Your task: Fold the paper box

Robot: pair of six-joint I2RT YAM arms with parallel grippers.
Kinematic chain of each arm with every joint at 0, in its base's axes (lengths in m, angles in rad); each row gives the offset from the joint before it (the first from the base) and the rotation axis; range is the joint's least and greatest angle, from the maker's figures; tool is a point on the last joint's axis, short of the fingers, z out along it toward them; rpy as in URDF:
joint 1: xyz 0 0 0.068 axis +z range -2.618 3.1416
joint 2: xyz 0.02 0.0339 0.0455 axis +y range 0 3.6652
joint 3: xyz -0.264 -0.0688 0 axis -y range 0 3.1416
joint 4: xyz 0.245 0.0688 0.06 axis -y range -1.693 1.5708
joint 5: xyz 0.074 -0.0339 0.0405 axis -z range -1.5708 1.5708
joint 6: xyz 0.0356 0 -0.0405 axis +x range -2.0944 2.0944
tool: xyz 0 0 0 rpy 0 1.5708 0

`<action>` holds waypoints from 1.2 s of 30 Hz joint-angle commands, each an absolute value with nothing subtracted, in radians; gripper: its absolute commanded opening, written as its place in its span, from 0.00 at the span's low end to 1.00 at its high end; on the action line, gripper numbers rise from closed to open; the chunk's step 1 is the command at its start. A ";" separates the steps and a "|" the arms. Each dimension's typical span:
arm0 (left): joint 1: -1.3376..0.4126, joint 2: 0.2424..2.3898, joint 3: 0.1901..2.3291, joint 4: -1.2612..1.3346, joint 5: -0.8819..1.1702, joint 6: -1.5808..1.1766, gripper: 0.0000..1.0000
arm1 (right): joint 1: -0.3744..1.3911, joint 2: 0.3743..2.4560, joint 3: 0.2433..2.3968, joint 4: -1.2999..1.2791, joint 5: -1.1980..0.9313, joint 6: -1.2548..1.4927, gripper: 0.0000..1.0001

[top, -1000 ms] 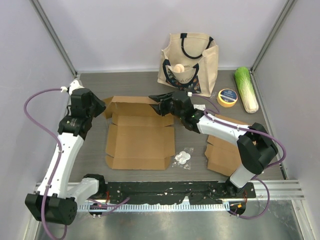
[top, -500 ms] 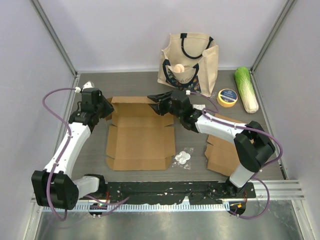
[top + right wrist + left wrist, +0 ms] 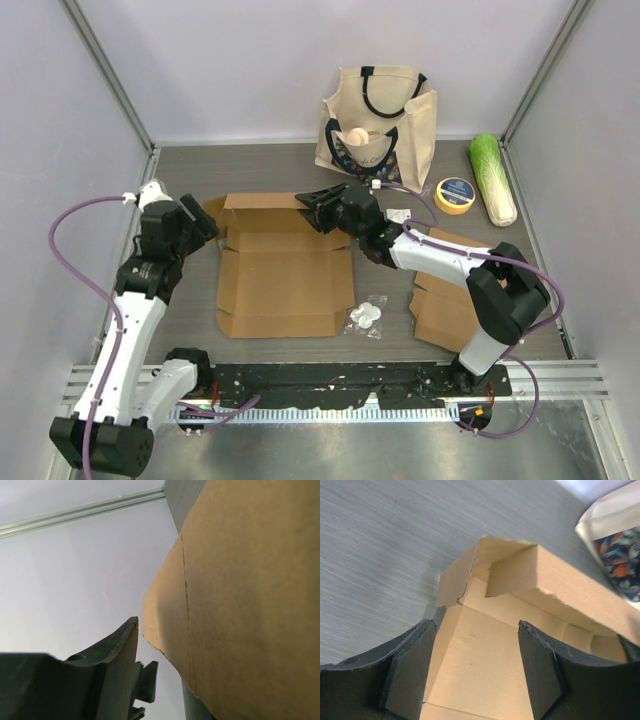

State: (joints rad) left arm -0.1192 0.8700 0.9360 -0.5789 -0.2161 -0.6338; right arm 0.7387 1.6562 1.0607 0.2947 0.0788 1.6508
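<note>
The brown paper box (image 3: 285, 280) lies mostly flat in the middle of the table, with its back wall and corner flaps (image 3: 262, 202) raised. My left gripper (image 3: 200, 225) stands open at the box's left rear corner. In the left wrist view its jaws (image 3: 477, 675) are wide apart over the box floor (image 3: 485, 645), holding nothing. My right gripper (image 3: 318, 205) is at the box's right rear corner. In the right wrist view a cardboard flap (image 3: 240, 595) stands between its spread fingers (image 3: 120, 650), with a gap beside the one finger that shows.
A cloth tote bag (image 3: 378, 125) stands behind the box and shows at the left wrist view's right edge (image 3: 615, 545). A yellow tape roll (image 3: 455, 195) and a cabbage (image 3: 493, 178) lie at the back right. A second flat cardboard (image 3: 450, 300) and a small plastic packet (image 3: 366, 315) lie right of the box.
My left gripper has opened and let go of the box's left rear flap, and the arm has moved a little toward the front. The right gripper has stayed at its corner.
</note>
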 commanded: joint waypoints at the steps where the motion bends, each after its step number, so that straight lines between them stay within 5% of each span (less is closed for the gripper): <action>1: -0.121 0.959 0.920 -0.539 -0.212 -0.606 0.70 | 0.744 1.652 1.074 0.364 0.100 1.635 0.05; 7: -0.121 1.129 0.983 -0.505 -0.215 -0.583 0.56 | 0.744 1.646 1.071 0.361 0.100 1.611 0.05; 9: -0.120 1.169 1.023 -0.535 -0.228 -0.569 0.46 | 0.747 1.646 1.074 0.359 0.101 1.597 0.05; 11: -0.121 1.215 1.058 -0.574 -0.223 -0.546 0.21 | 0.749 1.649 1.081 0.357 0.103 1.553 0.05; 15: -0.120 1.232 1.139 -0.644 -0.170 -0.511 0.00 | 0.762 1.660 1.080 0.386 0.104 1.442 0.02; 26: -0.095 1.278 1.243 -0.719 -0.005 -0.436 0.00 | 0.785 1.686 1.063 0.459 0.097 1.188 0.01; 31: -0.017 1.266 1.181 -0.623 0.248 -0.508 0.00 | 0.784 1.701 1.097 0.458 0.078 1.095 0.01; 36: 0.034 1.276 1.236 -0.653 0.222 -0.499 0.00 | 0.784 1.712 1.092 0.468 0.058 1.081 0.02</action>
